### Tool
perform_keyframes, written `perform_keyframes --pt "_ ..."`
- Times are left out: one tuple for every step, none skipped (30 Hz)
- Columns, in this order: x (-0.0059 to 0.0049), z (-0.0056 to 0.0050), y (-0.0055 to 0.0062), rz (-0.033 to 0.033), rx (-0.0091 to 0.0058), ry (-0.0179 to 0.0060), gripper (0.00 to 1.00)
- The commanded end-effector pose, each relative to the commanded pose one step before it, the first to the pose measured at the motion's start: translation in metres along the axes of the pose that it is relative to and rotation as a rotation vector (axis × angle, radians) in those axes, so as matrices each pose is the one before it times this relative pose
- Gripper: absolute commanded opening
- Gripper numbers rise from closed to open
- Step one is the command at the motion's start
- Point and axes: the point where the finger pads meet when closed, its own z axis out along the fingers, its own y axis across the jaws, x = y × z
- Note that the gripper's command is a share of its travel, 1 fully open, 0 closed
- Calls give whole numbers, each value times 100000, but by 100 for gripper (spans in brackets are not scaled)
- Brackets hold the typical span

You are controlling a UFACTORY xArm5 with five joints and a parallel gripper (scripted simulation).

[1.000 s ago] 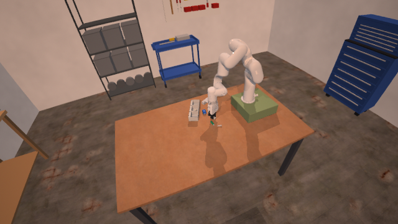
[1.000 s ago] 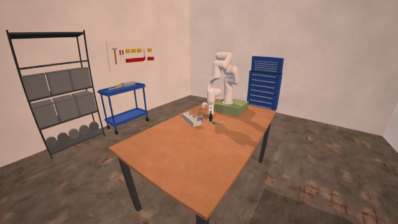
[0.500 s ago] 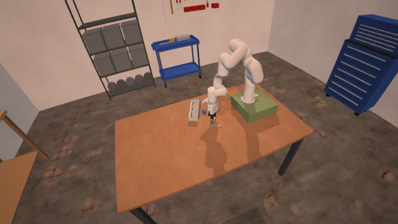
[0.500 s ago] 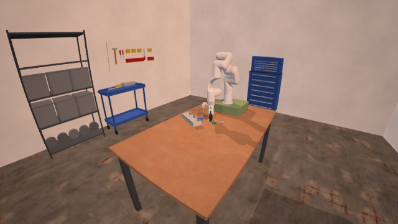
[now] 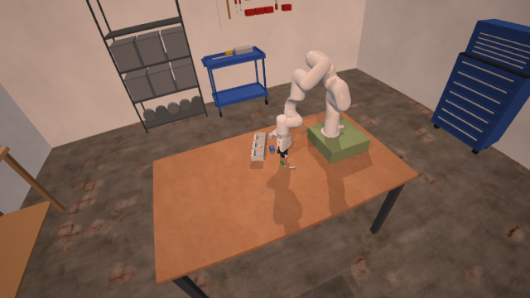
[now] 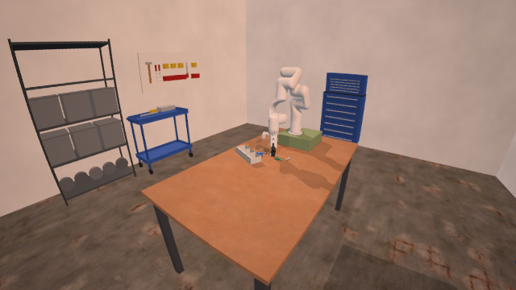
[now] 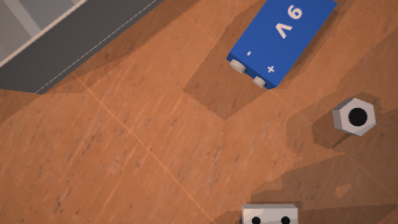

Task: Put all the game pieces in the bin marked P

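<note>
A white domino (image 7: 270, 214) with black dots shows only its top end at the bottom edge of the wrist view. My gripper (image 5: 282, 154) (image 6: 273, 152) is down at the table top just right of the row of grey bins (image 5: 258, 146) (image 6: 248, 154) (image 7: 75, 55), and it is shut on the domino. The fingers themselves are out of the wrist view. The bins' letters cannot be read.
A blue 9V battery (image 7: 282, 40) (image 5: 272, 149) lies between the bins and the gripper. A grey hex nut (image 7: 354, 116) lies right of it. A small green part (image 5: 282, 163) (image 6: 277, 159) and a small white part (image 5: 292, 167) lie in front of the gripper. The arm's green base (image 5: 339, 142) stands to the right.
</note>
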Motion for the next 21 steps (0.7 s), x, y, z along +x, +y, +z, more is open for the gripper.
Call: perform_keyframes --pt "86 -1511 -191 -4 451 262 21" --pt "-3 -334 -4 0 1 1 21" --pt "-3 -334 -4 0 1 1 21" --pt "-3 -334 -4 0 1 1 21" --pt "-3 -334 -4 0 1 1 21" --pt "-3 -334 -4 0 1 1 21" --pt "-3 -334 -4 0 1 1 21" --pt "0 0 0 0 0 0 21" --pt "0 0 0 0 0 0 21" --pt "-3 -337 -4 0 1 0 21" --pt "-3 -334 -4 0 1 1 21" --pt "-3 -333 -4 0 1 1 21" --pt "-4 -334 -4 0 1 1 21" --pt "-4 -334 -4 0 1 1 21" --pt "-3 -334 -4 0 1 1 21" --pt "0 -1 0 0 0 0 21" --pt "0 -1 0 0 0 0 21" --pt "0 -1 0 0 0 0 21" --pt "0 -1 0 0 0 0 21" --pt "0 -1 0 0 0 0 21" --pt "1 8 -1 0 1 1 21"
